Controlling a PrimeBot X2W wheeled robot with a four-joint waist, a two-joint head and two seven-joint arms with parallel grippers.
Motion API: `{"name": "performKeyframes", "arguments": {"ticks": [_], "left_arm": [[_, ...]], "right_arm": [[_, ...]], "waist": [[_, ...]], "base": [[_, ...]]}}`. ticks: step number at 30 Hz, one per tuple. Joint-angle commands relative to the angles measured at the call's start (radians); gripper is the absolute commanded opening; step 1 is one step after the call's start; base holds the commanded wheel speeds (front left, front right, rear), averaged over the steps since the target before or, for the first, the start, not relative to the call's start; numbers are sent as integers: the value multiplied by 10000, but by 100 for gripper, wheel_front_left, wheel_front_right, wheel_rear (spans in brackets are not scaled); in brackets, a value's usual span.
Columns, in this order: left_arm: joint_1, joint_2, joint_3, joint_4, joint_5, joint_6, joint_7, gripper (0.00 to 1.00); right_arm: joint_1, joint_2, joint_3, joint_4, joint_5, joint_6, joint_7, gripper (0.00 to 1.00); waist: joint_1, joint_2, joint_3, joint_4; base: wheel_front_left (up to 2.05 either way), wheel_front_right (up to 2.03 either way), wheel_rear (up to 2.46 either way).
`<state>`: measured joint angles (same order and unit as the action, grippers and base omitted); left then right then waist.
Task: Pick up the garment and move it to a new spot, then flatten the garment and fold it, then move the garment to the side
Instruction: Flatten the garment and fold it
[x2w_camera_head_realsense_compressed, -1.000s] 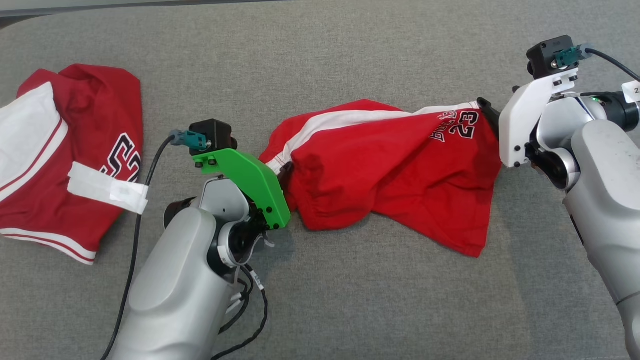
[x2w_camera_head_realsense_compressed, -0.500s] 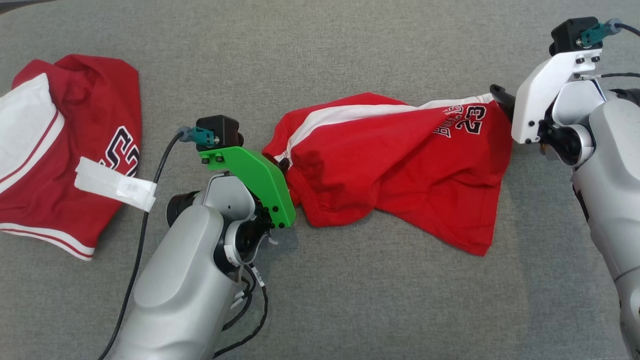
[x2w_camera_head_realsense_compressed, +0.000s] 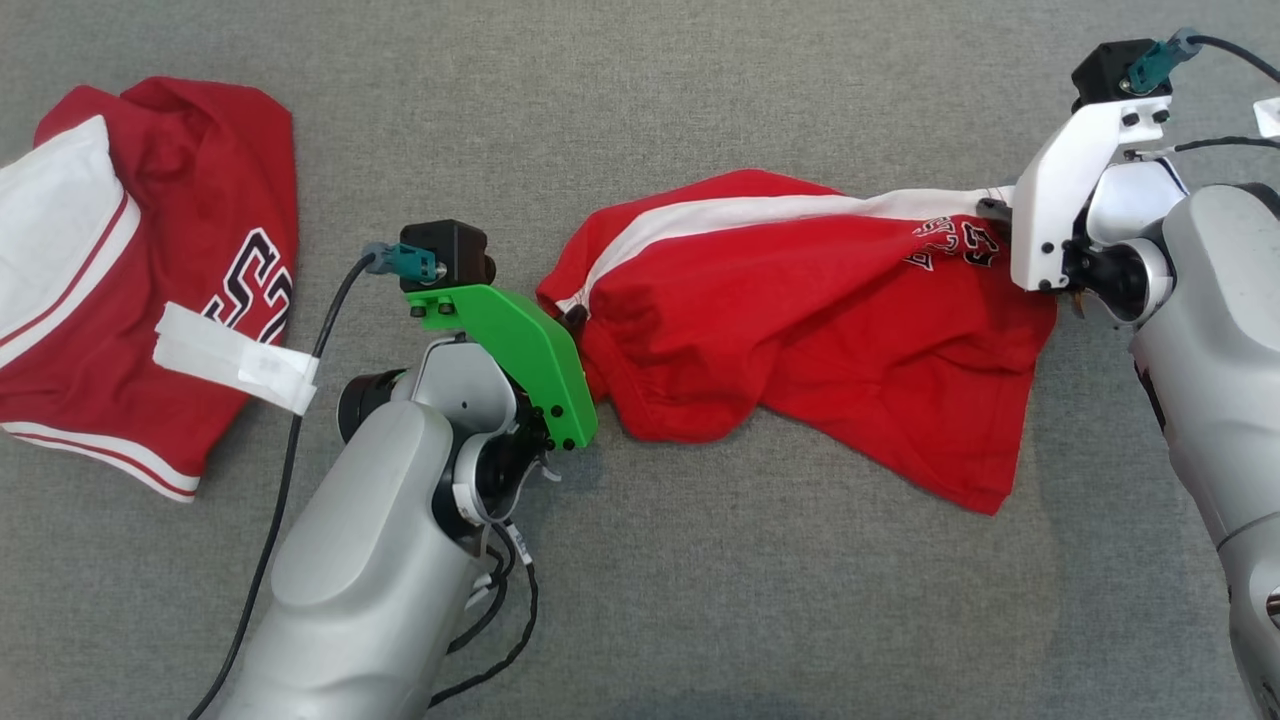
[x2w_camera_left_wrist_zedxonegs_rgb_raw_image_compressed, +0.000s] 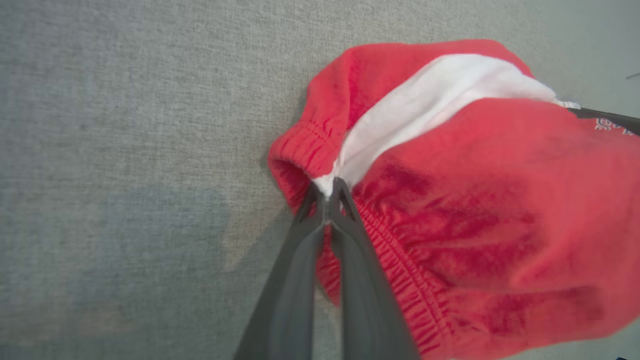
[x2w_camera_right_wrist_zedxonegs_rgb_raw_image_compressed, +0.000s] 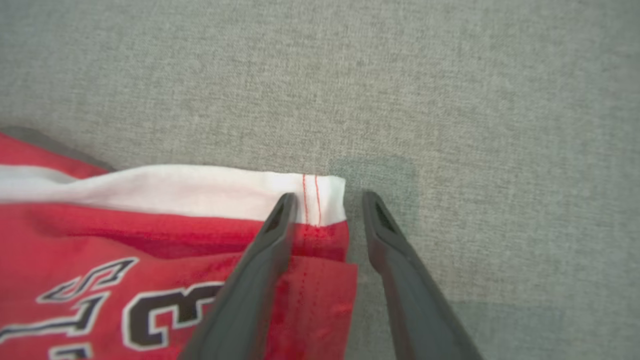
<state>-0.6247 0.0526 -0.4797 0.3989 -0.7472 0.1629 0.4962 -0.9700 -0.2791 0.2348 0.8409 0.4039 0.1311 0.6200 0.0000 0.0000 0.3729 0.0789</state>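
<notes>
At the left edge of the head view lies a second red-and-white garment (x2w_camera_head_realsense_compressed: 150, 270), bunched, with a strip of white tape (x2w_camera_head_realsense_compressed: 235, 358) across it. Right of it, left of centre, the left gripper (x2w_camera_left_wrist_zedxonegs_rgb_raw_image_compressed: 327, 189) is clamped on the elastic waistband of the red shorts (x2w_camera_head_realsense_compressed: 800, 330), where the white side stripe ends. The shorts stretch across the middle of the frame on the grey cloth surface (x2w_camera_head_realsense_compressed: 700, 600), their number print towards the right. At the upper right, the right gripper (x2w_camera_right_wrist_zedxonegs_rgb_raw_image_compressed: 330, 197) stands with its jaws apart, straddling the stitched hem corner without pinching it.
</notes>
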Motion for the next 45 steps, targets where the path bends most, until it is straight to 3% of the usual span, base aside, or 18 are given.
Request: {"name": "performKeyframes", "arguments": {"ticks": [1, 2, 4, 5, 12, 17, 22, 28, 34, 41, 45], "left_arm": [[-109, 51, -41, 98, -39, -26, 20, 0], [-109, 51, -41, 98, -39, -26, 20, 0], [-117, 49, -61, 122, -65, -24, 5, 0], [-126, 47, -46, 114, -69, -22, -33, 0], [-460, 57, 239, 29, -170, -305, -880, 0], [-1065, 146, 434, -232, -235, -770, -1324, 0], [-2354, 271, 982, -131, -270, -864, -1825, 0], [-3912, 373, 1989, -77, -1484, -1595, -1579, 0], [-5182, 418, 3036, -150, -2603, -2002, -1659, 0], [-6406, 621, 3649, -141, -2072, -2237, -3287, 0], [-6821, 760, 3696, -79, -1605, -2324, -4183, 0]], "right_arm": [[-79, -35, 72, 61, -6, -6, 198, 36], [-79, -35, 72, 61, -6, -6, 198, 36], [-33, -55, 126, -2, 46, -6, 294, 3], [-2, -69, 175, -109, 54, -8, 221, 0], [186, -193, 324, -721, 182, -6, -655, 0], [-58, -258, 660, -1372, 542, -8, -1568, 0], [-985, -408, 907, -1835, 695, -8, -2932, 0], [-2646, -387, 1072, -1778, 526, -8, -4070, 0], [-4531, -89, 1146, -1451, -162, -10, -5481, 0], [-6455, 283, 1000, -821, -1665, -10, -7702, 0], [-6950, 358, 978, -549, -2226, -10, -8315, 0]], "waist": [[0, 0, 52, 41], [0, 0, 52, 41], [0, 0, 66, 59], [0, 0, 67, 64], [0, 0, -45, -35], [0, 0, -80, -302], [0, 0, 215, -679], [0, 0, 782, -1101], [0, 0, 1297, -1425], [0, 0, 1460, -1549], [0, 0, 1395, -1512]], "base": [[0, 0, 0], [0, 0, 0], [0, 0, 0], [0, 0, 0], [0, 0, 0], [0, 0, 0], [0, 0, 0], [0, 0, 0], [0, 0, 0], [0, 0, 0], [0, 0, 0]]}}
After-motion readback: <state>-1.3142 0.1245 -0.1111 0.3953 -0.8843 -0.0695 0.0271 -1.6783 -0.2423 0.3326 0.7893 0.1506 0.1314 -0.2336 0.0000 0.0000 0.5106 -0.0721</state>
